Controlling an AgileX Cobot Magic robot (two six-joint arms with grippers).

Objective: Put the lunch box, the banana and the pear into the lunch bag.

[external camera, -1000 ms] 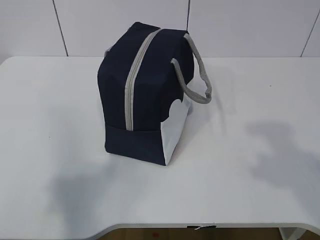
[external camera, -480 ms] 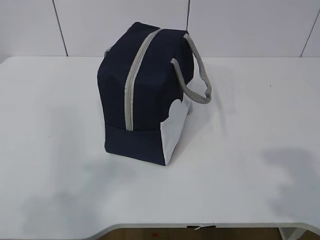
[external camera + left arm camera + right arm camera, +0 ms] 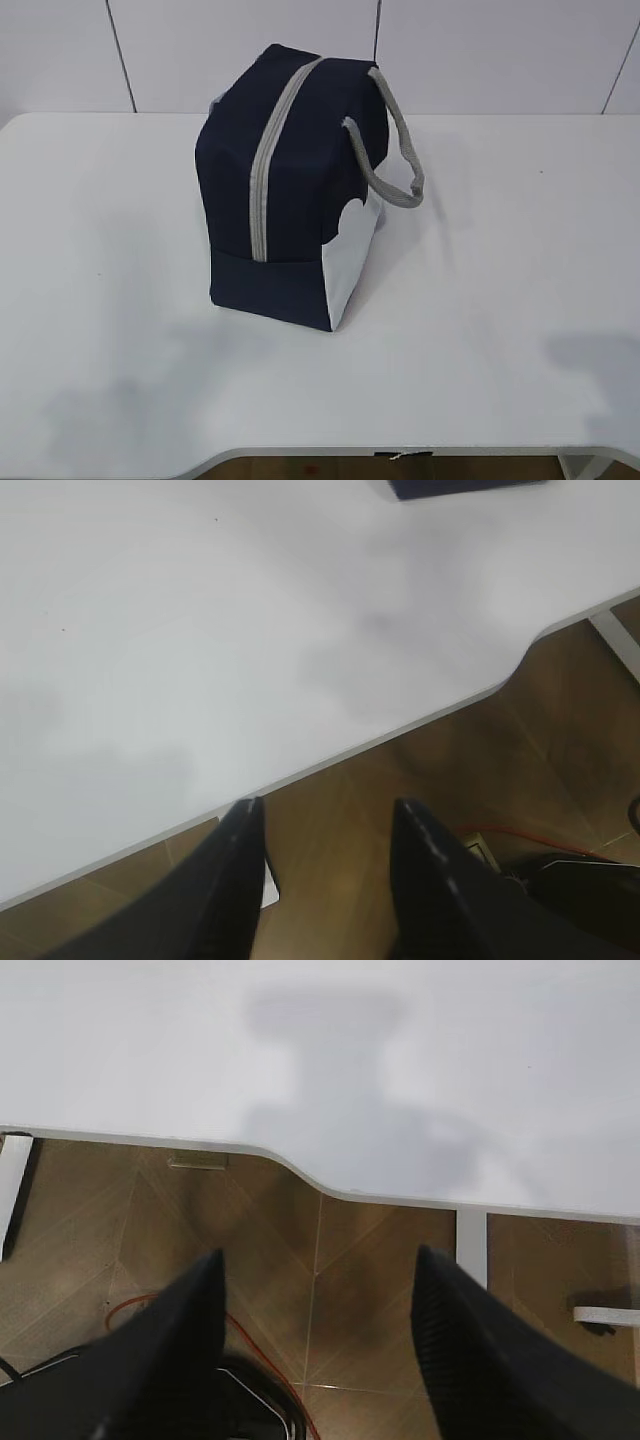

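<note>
Navy lunch bag [image 3: 290, 190] stands zipped mid-worktop [image 3: 500, 300], well ahead of the left tool [image 3: 325, 880] and right tool [image 3: 315, 1350], both parted, empty, off its near edge.

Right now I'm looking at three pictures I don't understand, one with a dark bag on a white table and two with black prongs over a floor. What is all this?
This is a two-armed robot, seen by three cameras. One camera faces the white table, where a boxy navy-blue fabric lunch bag with a grey zipper stands closed. The other two cameras sit on the arms' wrists. The black prongs are each arm's end effector, left and right, both open, holding nothing, hanging over the wooden floor beyond the table's edge. No food or lunch box shows anywhere.
</note>
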